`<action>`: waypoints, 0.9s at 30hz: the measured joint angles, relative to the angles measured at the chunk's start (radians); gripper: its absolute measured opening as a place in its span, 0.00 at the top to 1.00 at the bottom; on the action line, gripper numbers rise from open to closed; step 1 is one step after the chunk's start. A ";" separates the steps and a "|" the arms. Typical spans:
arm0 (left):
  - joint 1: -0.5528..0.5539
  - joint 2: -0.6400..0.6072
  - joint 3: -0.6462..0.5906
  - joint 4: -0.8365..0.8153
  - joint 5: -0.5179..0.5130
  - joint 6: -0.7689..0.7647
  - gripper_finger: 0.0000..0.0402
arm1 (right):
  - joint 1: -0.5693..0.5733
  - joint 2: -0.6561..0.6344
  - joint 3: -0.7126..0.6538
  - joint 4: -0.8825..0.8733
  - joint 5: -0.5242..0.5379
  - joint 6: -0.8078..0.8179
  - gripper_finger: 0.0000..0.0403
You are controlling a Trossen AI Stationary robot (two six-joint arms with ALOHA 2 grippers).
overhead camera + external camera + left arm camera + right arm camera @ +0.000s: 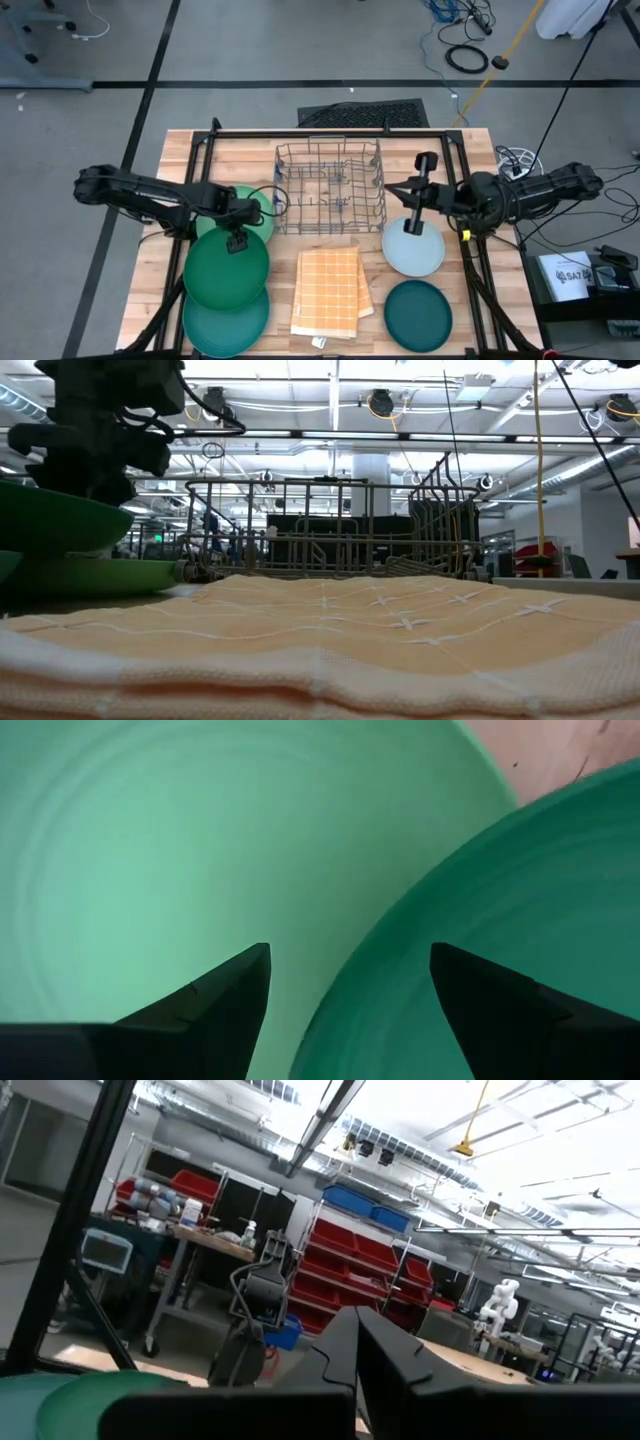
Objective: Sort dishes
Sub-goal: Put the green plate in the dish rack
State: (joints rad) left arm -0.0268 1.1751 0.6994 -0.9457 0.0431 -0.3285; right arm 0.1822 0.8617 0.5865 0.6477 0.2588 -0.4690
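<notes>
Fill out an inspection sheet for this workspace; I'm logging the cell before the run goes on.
Surface: wooden table, black frame around it.
Job's things: light green plate, mid green plate and teal plate overlapping; pale blue-grey plate; dark teal plate.
Clutter: wire rack; checked cloth.
Grippers: left gripper open over the green plates; right gripper shut, empty, above the pale plate.
Cables: coiled on the floor.
Surroundings: shelving with red bins.

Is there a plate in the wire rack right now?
No, the wire rack holds no plates; all five plates are around it.
</notes>
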 joint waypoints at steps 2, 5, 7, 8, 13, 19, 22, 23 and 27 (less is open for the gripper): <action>0.000 0.021 0.000 0.009 0.008 -0.005 0.29 | 0.000 0.003 0.000 0.000 0.000 -0.012 1.00; 0.000 0.045 0.000 0.013 0.009 -0.005 0.31 | 0.000 0.003 0.000 0.000 0.000 -0.015 1.00; 0.000 0.057 0.000 0.013 0.008 -0.005 0.35 | 0.000 0.003 0.000 0.000 0.000 -0.015 1.00; 0.000 0.063 0.000 0.013 0.008 -0.005 0.38 | 0.000 0.003 0.000 0.000 0.000 -0.015 1.00; 0.000 0.076 0.001 0.013 0.008 0.015 0.57 | 0.000 0.003 0.000 0.000 0.000 -0.015 1.00; 0.000 0.075 0.003 0.013 0.008 0.027 0.82 | 0.000 0.003 0.000 0.000 0.000 -0.015 1.00; 0.000 0.070 0.005 0.021 0.009 0.027 0.94 | 0.000 0.003 0.000 0.000 0.000 -0.015 1.00; 0.001 0.068 0.007 0.020 0.010 0.023 0.96 | 0.000 0.003 0.000 0.000 0.000 -0.015 1.00; 0.000 0.057 0.039 -0.016 0.008 0.025 0.97 | 0.000 0.003 0.001 0.000 0.001 -0.015 1.00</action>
State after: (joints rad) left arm -0.0265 1.2322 0.7380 -0.9620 0.0511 -0.3030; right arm 0.1822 0.8642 0.5873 0.6479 0.2596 -0.4839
